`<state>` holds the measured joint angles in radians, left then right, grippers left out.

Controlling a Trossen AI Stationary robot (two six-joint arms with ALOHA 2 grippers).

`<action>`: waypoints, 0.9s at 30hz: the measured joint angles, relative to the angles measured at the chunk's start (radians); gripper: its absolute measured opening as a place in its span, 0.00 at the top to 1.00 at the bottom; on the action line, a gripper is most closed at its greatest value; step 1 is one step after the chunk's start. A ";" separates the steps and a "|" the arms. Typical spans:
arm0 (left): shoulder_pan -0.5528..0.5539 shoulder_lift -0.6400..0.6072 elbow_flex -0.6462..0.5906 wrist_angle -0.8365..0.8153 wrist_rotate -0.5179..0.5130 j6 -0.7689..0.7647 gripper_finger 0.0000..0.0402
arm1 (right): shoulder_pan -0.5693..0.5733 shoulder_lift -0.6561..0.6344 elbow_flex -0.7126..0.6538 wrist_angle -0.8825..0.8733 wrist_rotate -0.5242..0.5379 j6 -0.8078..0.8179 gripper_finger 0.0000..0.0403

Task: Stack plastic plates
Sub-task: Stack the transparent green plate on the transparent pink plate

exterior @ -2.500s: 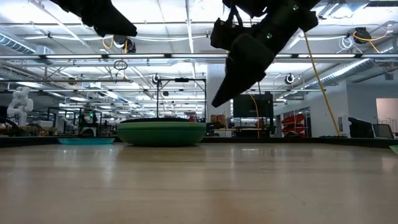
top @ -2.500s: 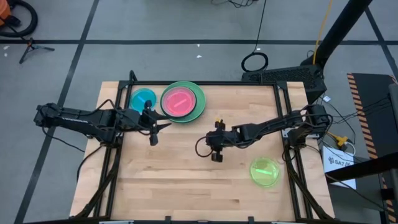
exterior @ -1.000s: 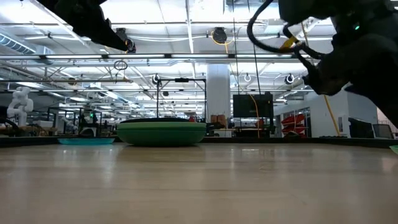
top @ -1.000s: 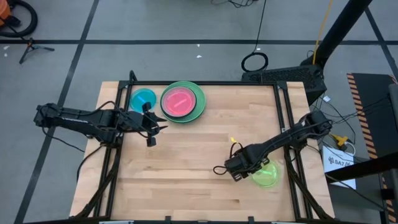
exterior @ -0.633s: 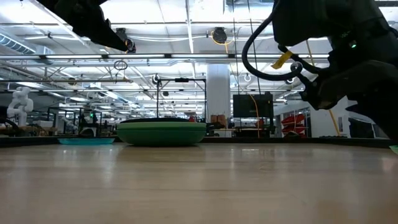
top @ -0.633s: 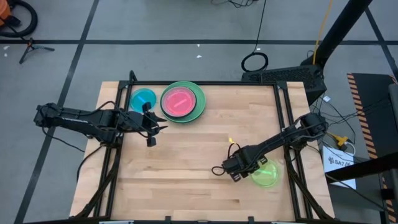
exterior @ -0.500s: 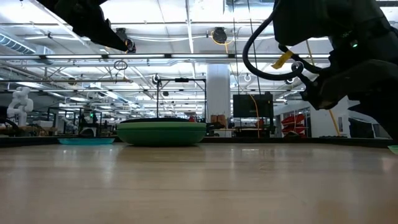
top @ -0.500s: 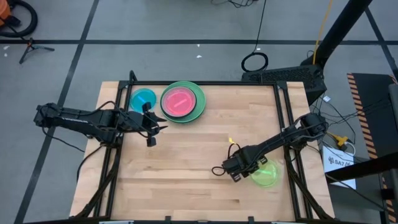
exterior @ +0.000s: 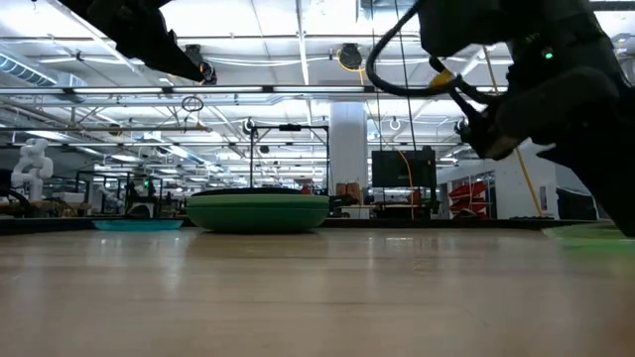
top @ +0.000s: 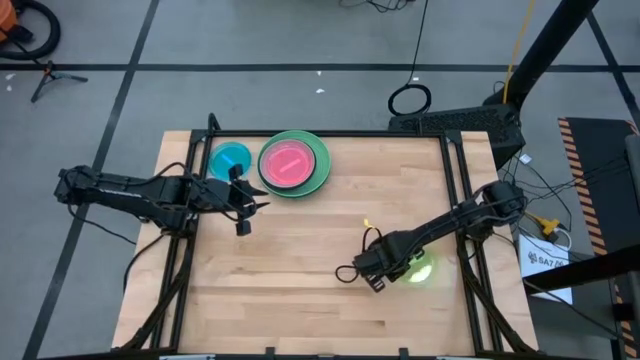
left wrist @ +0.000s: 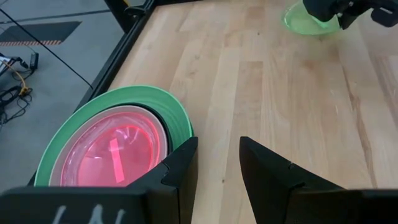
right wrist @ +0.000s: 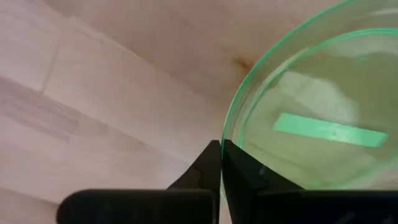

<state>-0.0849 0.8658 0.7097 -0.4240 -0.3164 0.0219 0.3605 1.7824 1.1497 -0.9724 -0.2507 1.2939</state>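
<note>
Right wrist view alone shows right gripper (right wrist: 221,163) pinching yellow-green plate (right wrist: 311,118).

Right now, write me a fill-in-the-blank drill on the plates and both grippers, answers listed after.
1. The right gripper is shut on the rim of the yellow-green plate, near the table's ____ edge in the high view.
2. The pink plate lies on top of the large ____ plate.
3. The left gripper hangs ____, holding nothing.
4. The small blue plate lies ____ the green stack.

Missing words: right; green; open; beside
</note>
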 joint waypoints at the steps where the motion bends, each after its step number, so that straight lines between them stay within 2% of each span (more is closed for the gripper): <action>1: 0.000 0.000 0.000 0.000 0.000 0.000 0.69 | -0.003 0.000 0.015 -0.022 0.015 -0.015 0.99; 8: 0.000 0.000 0.000 0.001 0.000 -0.001 0.69 | -0.035 0.000 0.180 -0.255 0.173 -0.191 1.00; 15: 0.000 0.000 0.000 0.002 0.000 0.000 0.69 | -0.095 0.000 0.327 -0.407 0.323 -0.367 1.00; 23: 0.000 0.000 0.000 0.002 0.000 0.003 0.69 | -0.157 0.000 0.404 -0.446 0.447 -0.661 1.00; 27: 0.000 0.000 0.000 0.002 0.000 0.003 0.69 | -0.181 0.000 0.413 -0.448 0.572 -0.879 1.00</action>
<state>-0.0850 0.8658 0.7097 -0.4224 -0.3164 0.0246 0.1800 1.7828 1.5627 -1.4201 0.3210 0.4146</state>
